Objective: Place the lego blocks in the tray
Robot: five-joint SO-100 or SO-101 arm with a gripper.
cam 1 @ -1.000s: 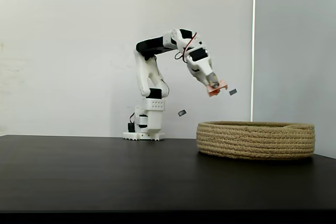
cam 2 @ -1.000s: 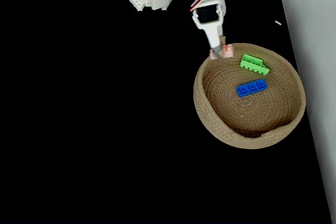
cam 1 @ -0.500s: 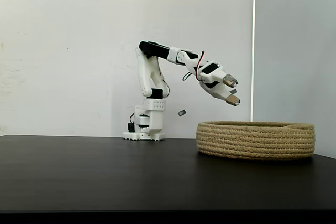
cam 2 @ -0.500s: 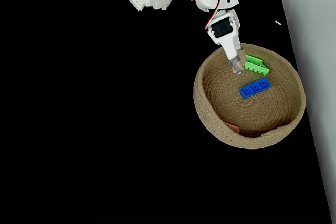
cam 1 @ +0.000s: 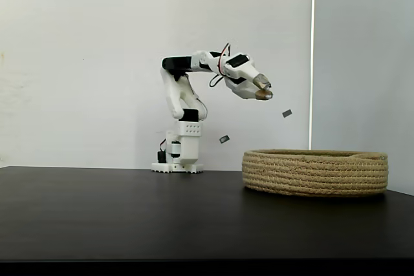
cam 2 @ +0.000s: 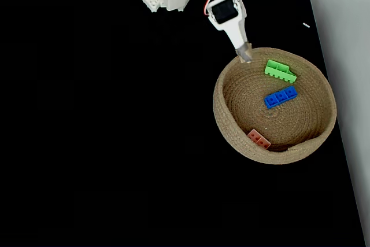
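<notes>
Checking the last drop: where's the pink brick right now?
In the top-down fixed view, the small pale pink studded brick lies inside the coiled tan rope basket, against its near-side wall, below the long blue brick.

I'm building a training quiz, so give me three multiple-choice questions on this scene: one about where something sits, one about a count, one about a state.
1. Where does the pink brick lie?
A. on the table
B. inside the basket, by its near wall
C. in the gripper

2. How many bricks are in the basket?
A. one
B. two
C. three

3. The gripper is:
A. holding nothing
B. holding a blue brick
C. resting on the table

Answers: B, the pink brick lies inside the basket. C, with the green brick and blue brick. A, the gripper hangs raised, nothing in it.
</notes>
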